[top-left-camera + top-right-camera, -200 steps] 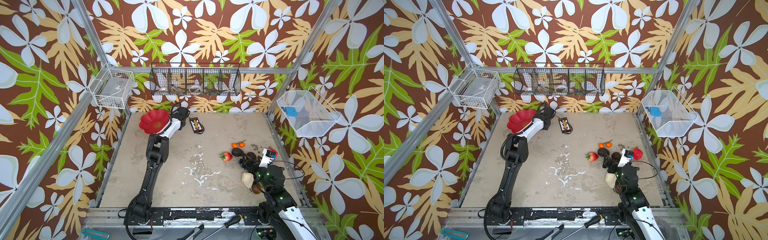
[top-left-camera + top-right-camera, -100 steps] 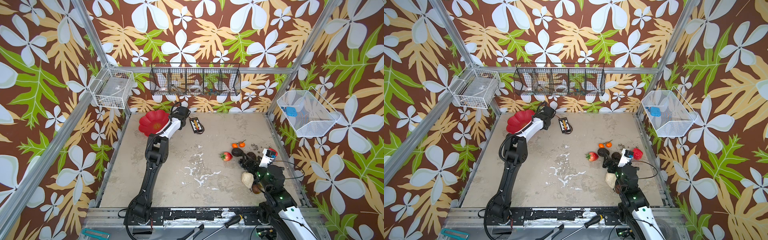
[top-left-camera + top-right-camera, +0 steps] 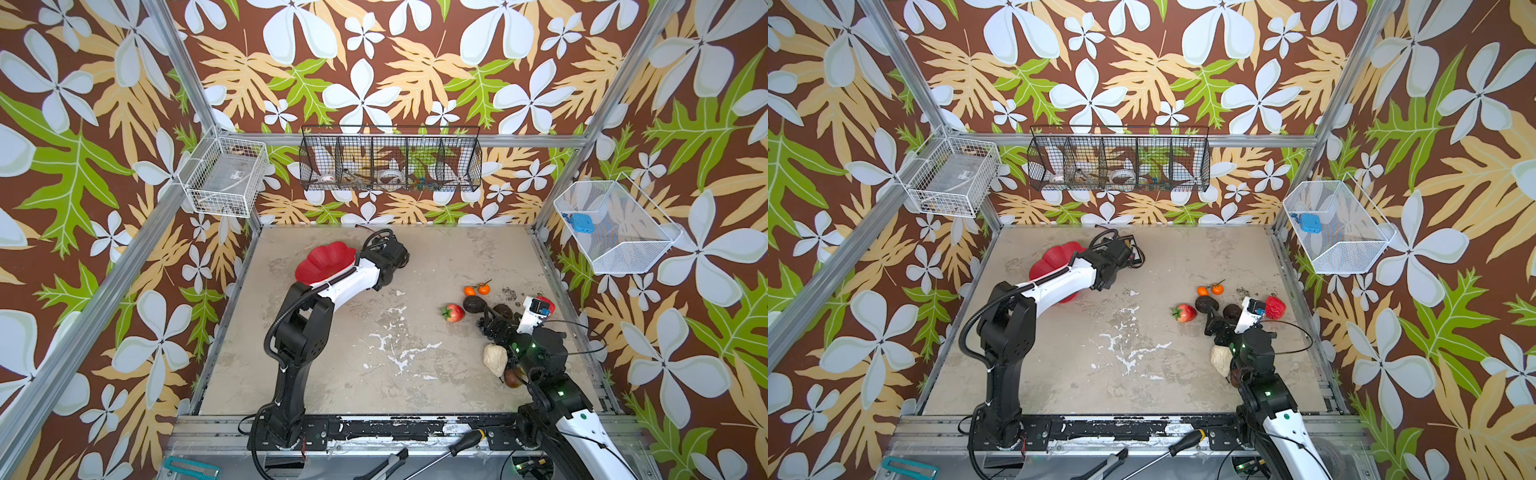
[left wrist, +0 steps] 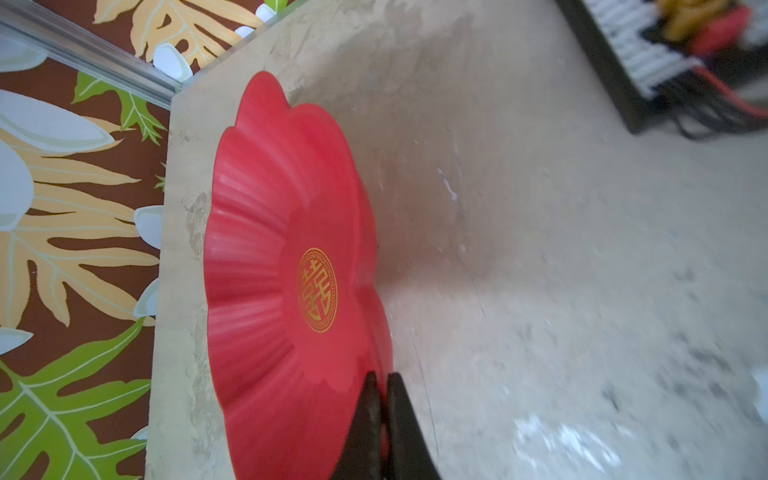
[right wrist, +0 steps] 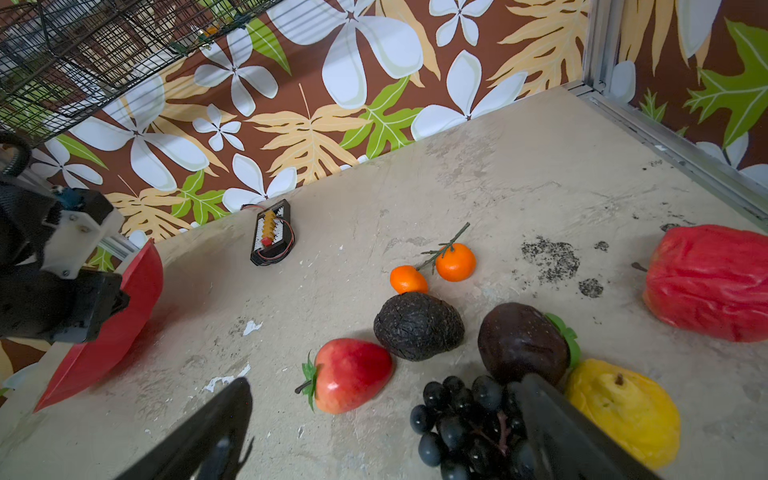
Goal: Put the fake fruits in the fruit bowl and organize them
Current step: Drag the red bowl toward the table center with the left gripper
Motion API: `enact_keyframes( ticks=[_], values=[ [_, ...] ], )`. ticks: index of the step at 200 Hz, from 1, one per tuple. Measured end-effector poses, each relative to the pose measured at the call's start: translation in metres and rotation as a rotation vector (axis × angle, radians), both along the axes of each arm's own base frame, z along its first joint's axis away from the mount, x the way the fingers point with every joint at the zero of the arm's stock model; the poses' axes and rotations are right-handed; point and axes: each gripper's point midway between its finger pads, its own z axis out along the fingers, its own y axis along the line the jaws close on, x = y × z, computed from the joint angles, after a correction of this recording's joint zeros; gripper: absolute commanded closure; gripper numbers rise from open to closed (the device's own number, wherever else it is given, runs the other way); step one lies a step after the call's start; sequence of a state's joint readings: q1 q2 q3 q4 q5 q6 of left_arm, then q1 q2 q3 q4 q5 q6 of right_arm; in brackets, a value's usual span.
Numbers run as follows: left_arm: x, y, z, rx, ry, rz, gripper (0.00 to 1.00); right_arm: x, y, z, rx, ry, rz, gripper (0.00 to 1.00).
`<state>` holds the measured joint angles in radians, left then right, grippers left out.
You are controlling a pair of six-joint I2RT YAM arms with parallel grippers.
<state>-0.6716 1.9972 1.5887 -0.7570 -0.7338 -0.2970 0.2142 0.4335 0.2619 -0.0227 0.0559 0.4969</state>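
Black arms (image 3: 297, 336), white forearm covers (image 3: 353, 282)

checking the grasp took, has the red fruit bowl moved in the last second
Yes. The fruit bowl, clamped by the left gripper, has shifted from the back left corner of the table toward its middle.

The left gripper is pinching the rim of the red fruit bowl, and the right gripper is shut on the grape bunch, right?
Not quite: the left gripper does pinch the fruit bowl by its rim, but the right gripper is open, not shut on the grape bunch; the right wrist view shows it.
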Motion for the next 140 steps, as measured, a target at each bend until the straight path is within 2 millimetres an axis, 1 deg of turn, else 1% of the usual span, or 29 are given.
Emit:
enact_keyframes(
  ticks=[50,70,79,93,105,124,140],
  values=[
    [-0.077,-0.071,0.008,0.006,-0.025,-0.197,1.0,-0.001,-0.001,0.001,-0.001,-0.001,-0.003,0.0],
    [-0.111,-0.101,0.003,0.013,-0.026,-0.287,1.0,0.0,-0.003,0.01,-0.002,-0.013,-0.018,0.0],
    [-0.127,-0.112,-0.001,0.013,-0.021,-0.327,1.0,0.0,-0.004,0.018,-0.001,-0.023,-0.023,0.0],
    [-0.148,-0.125,-0.005,0.011,-0.014,-0.374,1.0,0.002,-0.004,0.031,0.004,-0.045,-0.023,0.0],
    [-0.163,-0.135,-0.008,0.011,-0.012,-0.41,1.0,0.002,-0.004,0.037,0.006,-0.056,-0.023,0.0],
    [-0.187,-0.148,-0.012,0.013,-0.008,-0.464,1.0,0.001,-0.003,0.033,0.004,-0.041,-0.02,0.0],
    [-0.204,-0.155,-0.02,0.03,0.003,-0.507,1.0,0.0,-0.002,0.028,0.003,-0.026,-0.013,0.0]
  ],
)
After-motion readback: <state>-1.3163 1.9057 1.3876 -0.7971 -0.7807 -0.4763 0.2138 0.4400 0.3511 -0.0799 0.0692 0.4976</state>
